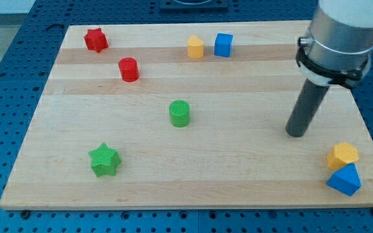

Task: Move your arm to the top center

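My tip (pixel 296 133) rests on the wooden board (pixel 238 168) at the view's right, about mid-height, touching no block. A yellow block (pixel 195 47) and a blue cube (pixel 223 44) sit side by side at the view's top centre, well up and left of my tip. A red star (pixel 96 40) is at the top left, with a red cylinder (pixel 129 69) below and right of it. A green cylinder (pixel 180 113) sits near the middle. A green star (pixel 104 160) is at the lower left.
A yellow block (pixel 342 155) and a blue block (pixel 345 179) touch each other at the lower right corner, just below and right of my tip. A blue perforated table (pixel 5 77) surrounds the board.
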{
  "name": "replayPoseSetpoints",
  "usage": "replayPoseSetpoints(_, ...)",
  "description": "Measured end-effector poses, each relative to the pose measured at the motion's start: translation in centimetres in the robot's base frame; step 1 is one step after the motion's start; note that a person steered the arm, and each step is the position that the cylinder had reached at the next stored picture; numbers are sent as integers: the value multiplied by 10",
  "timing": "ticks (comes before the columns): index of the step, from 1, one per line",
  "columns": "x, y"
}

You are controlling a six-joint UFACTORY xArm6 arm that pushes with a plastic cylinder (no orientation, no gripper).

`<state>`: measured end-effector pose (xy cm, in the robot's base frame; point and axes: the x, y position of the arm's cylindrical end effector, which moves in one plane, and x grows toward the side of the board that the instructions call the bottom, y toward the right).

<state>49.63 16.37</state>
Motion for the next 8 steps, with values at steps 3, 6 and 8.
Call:
replayPoseSetpoints(3, -28, -48)
replayPoseSetpoints(6, -30, -76)
replayPoseSetpoints(8, -30, -110)
